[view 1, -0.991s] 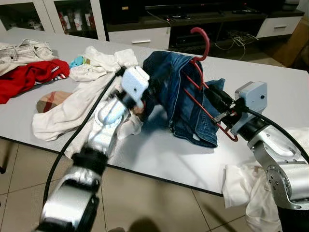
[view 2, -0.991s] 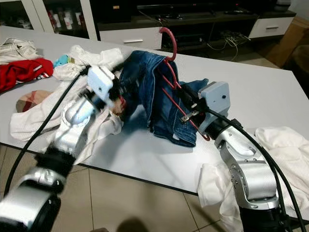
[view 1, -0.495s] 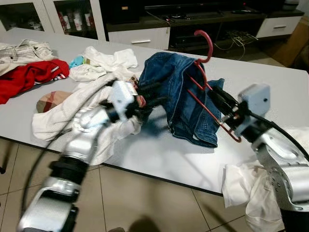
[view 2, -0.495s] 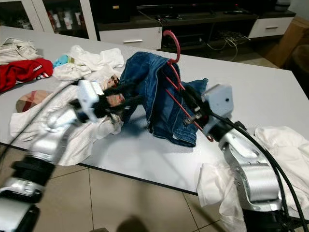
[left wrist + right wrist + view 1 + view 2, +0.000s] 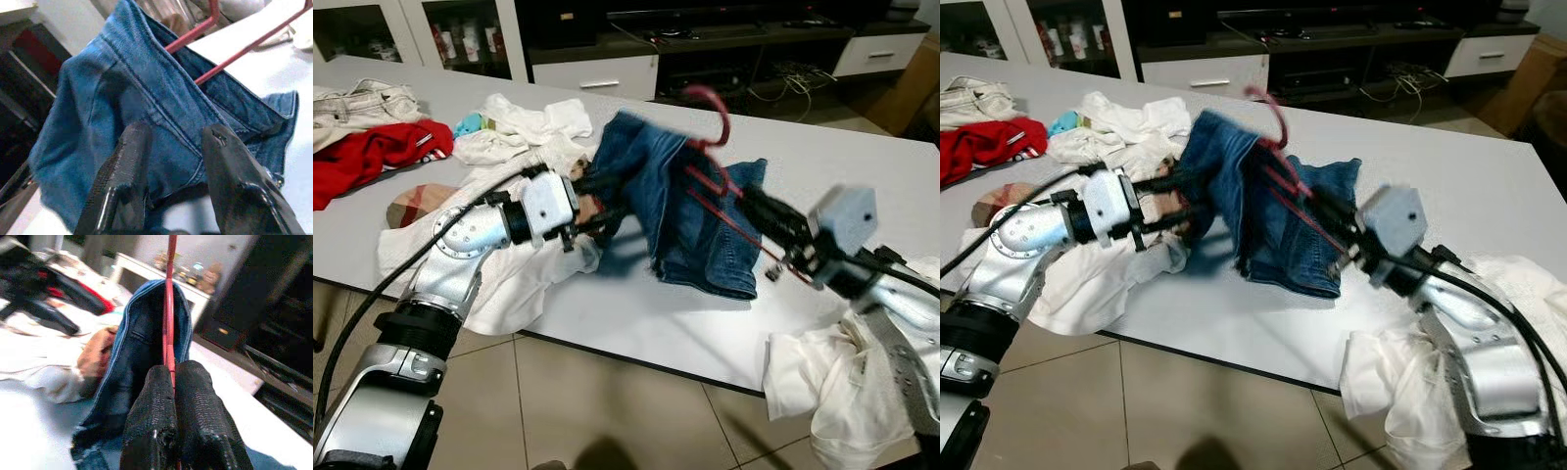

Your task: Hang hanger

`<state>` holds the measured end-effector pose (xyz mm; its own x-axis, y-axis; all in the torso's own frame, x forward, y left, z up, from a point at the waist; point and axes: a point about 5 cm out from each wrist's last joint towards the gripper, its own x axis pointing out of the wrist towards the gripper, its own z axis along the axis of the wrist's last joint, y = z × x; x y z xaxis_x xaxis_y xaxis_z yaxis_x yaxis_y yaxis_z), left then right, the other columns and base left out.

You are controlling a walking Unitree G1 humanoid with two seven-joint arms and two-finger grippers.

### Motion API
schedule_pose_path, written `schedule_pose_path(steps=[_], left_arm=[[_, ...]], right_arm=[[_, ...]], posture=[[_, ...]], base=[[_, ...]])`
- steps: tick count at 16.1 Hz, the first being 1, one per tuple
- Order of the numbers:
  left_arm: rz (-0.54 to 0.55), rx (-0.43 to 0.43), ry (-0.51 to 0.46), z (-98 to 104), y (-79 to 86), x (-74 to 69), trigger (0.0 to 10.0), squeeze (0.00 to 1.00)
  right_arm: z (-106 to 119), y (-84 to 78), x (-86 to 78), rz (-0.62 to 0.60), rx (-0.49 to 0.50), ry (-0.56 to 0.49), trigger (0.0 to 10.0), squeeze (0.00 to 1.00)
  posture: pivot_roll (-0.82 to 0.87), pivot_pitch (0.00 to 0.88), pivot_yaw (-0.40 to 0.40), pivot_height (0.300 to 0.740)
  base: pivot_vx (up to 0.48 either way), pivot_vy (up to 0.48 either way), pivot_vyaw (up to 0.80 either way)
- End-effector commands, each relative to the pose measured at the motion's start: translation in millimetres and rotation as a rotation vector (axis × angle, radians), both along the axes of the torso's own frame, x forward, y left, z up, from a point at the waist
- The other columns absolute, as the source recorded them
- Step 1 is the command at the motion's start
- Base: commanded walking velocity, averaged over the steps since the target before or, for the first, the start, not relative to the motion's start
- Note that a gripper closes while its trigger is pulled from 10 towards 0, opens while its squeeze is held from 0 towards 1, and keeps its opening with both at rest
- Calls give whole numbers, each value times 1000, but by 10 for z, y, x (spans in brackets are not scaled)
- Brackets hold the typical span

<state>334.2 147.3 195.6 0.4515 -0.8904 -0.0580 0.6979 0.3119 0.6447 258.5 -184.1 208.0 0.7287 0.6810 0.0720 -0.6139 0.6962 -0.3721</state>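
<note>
Step in hand: judged as dressing the hanger, with the blue jeans (image 5: 680, 211) draped over the red hanger (image 5: 710, 132) and not yet carried off to be hung.
Right gripper (image 5: 173, 369): fingers pressed together on the hanger's thin red bar, holding the hanger tilted above the table (image 5: 891, 186); the hook points up and toward the far edge.
Left gripper (image 5: 171, 142): fingers spread apart with denim between and just beyond them; whether the pads touch the cloth cannot be told.
Task's thing: hanger and jeans sit over the middle of the table, the lower hem resting on the tabletop toward the near edge.
Next move: likely calls for the left gripper to seat the denim evenly on the bar, then for the right to lift the load clear; no rail or hook to hang it on can be seen.
Surroundings: white garments (image 5: 524, 122) behind the left arm; a red garment (image 5: 367, 157) and a pale one at the far left corner; white cloth (image 5: 832, 392) spilling over the near right edge.
In the way: the white cloth under the left arm may drag along; the jeans could slide off the tilted bar.
</note>
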Motion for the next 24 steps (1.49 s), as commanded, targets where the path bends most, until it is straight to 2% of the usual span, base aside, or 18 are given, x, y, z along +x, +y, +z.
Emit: schedule_pose_path(steps=[1,5,6,7,8,9,10,12,13,14,16,20,22,23,24], left_arm=[[-20,33,-41,68,-40,22,10000,0],[-22,-8,-87,217,18,89,10000,0],[-23,-2,-85,222,41,96,10000,114],[-13,9,-93,230,69,110,10000,408],[-3,18,-103,238,85,122,10000,396],[0,16,-109,248,87,130,10000,271],[2,-3,-108,259,88,137,10000,0],[-19,-128,50,152,97,120,10000,0],[14,-254,150,64,112,122,10000,0],[46,-350,200,-8,107,111,10000,0],[60,-460,277,-144,53,34,10000,0],[81,-540,405,-383,-17,-117,10000,0],[118,-672,478,-471,-59,-237,10000,0],[131,-704,487,-486,-66,-261,10000,0],[181,-768,507,-564,-88,-352,10000,0]], right_arm=[[122,-21,-53,39,1,-59,10000,0],[101,-9,-72,72,-7,-83,10000,0],[95,1,-70,75,-2,-85,10000,0],[79,33,-62,78,5,-87,10000,0],[61,71,-58,85,9,-89,10000,0],[40,110,-61,94,17,-87,10000,0],[3,141,-66,100,20,-84,10000,0],[-109,194,-62,102,18,-71,10000,0],[-165,232,-48,101,11,-67,10000,0],[-198,257,-10,77,19,-68,10000,0],[-223,272,41,40,54,-63,10000,0],[-298,250,134,-18,87,-57,10000,0],[-360,239,151,-39,91,-54,10000,0],[-375,234,147,-44,91,-52,10000,0],[-422,227,121,-57,95,-43,10000,0]], posture=[[-77,0,-19,740],[-79,0,-16,740],[-79,0,-16,740],[-84,0,-12,740],[-84,0,-12,740],[-84,0,-8,740],[-84,0,-8,740],[-82,0,-2,740],[-85,0,0,740],[-84,0,-3,740],[-74,0,-12,740],[-54,0,-28,740],[-57,0,-25,740],[-58,0,-24,740],[-61,0,-22,740]], base=[[0,0,0],[0,0,0],[0,0,0],[0,0,0],[0,0,0],[0,0,0],[0,0,0],[0,0,0],[0,0,0],[0,0,0],[0,0,0],[0,0,0],[0,0,0],[0,0,0],[0,0,0]])
